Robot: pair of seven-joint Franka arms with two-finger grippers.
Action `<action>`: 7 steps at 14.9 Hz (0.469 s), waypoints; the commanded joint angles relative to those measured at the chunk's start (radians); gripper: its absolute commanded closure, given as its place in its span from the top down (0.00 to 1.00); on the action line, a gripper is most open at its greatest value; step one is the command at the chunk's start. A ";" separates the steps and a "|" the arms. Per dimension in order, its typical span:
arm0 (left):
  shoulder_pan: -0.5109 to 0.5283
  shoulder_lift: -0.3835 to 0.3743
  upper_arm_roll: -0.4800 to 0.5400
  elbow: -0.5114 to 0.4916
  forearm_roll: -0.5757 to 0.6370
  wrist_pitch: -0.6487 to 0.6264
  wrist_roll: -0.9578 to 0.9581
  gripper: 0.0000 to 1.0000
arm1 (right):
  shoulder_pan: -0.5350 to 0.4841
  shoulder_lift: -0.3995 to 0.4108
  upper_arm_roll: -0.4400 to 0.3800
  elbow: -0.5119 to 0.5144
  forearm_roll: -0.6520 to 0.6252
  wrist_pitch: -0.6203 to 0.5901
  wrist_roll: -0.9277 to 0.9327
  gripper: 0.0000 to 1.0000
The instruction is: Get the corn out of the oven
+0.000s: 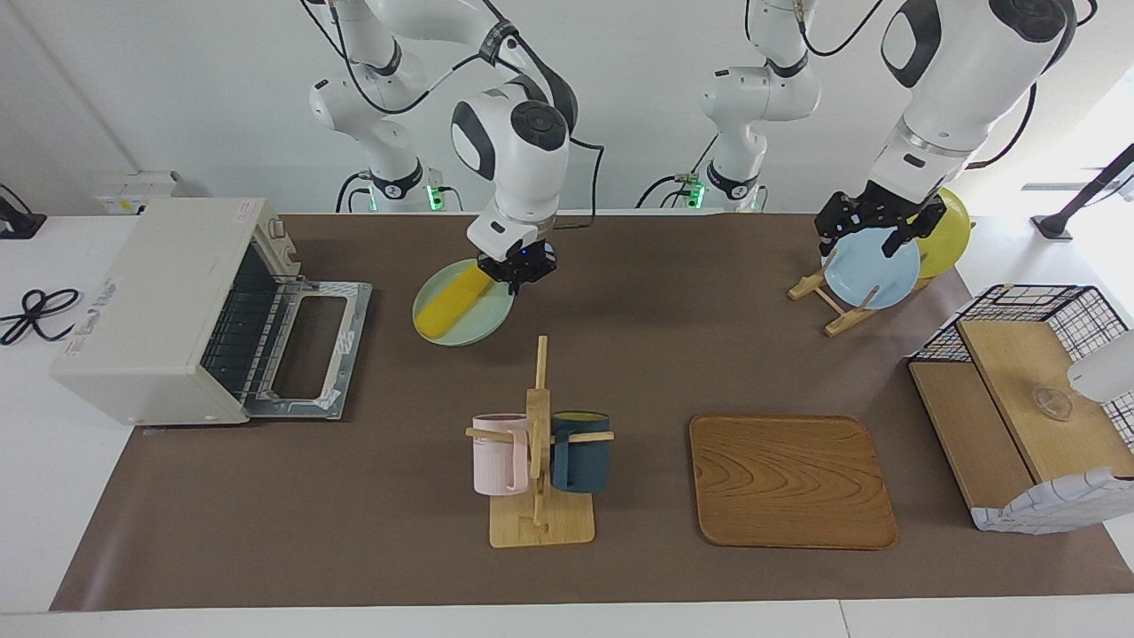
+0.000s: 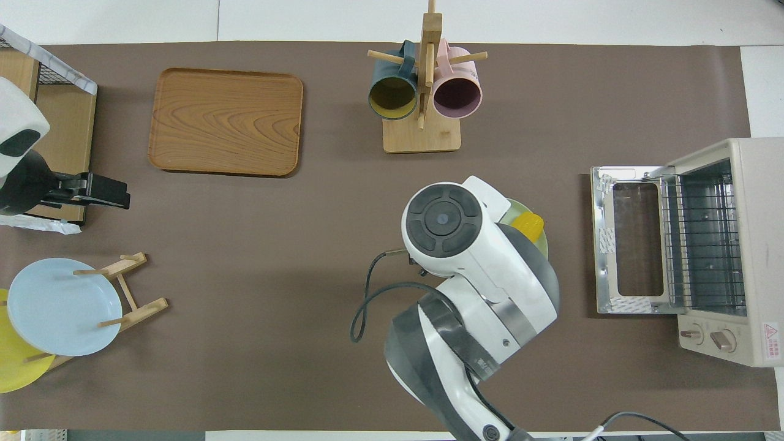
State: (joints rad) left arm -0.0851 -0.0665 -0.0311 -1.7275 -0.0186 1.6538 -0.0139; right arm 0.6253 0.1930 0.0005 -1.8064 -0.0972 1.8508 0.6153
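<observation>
1. While the oven (image 1: 168, 306) stands boxy and off-white at the right arm's end of the table, its door (image 1: 310, 350) is folded flat open and a wire rack (image 2: 704, 239) is seen inside.
2. A tapered yellow corn (image 1: 450, 301) is seen lying on a round pale green plate (image 1: 483, 321), both carried above the brown mat, well apart from the oven.
3. The plate's rim is pinched by the right gripper (image 1: 517, 271), its fingers closed tight on it.
4. The left gripper (image 1: 873, 229) is held with fingers spread wide near a smooth blue plate (image 1: 873, 270) in a wooden rack.
5. From above, the green plate is mostly covered by the right arm; only the corn's bumpy tip (image 2: 530, 225) shows. The facing view shows corn and plate whole.
</observation>
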 commanded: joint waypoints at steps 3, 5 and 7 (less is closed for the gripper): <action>0.001 -0.041 -0.003 -0.067 0.000 0.044 0.006 1.00 | 0.094 0.314 -0.001 0.376 -0.003 -0.114 0.181 0.00; 0.001 -0.041 -0.003 -0.070 0.000 0.049 0.008 1.00 | 0.105 0.335 -0.001 0.374 0.000 -0.040 0.182 0.00; 0.001 -0.041 -0.004 -0.070 0.000 0.049 0.009 1.00 | 0.122 0.335 -0.001 0.332 -0.001 0.008 0.201 0.00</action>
State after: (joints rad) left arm -0.0852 -0.0699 -0.0320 -1.7522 -0.0186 1.6737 -0.0136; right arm 0.7411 0.5177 0.0012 -1.4821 -0.0979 1.8421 0.7918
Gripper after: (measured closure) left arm 0.000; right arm 0.974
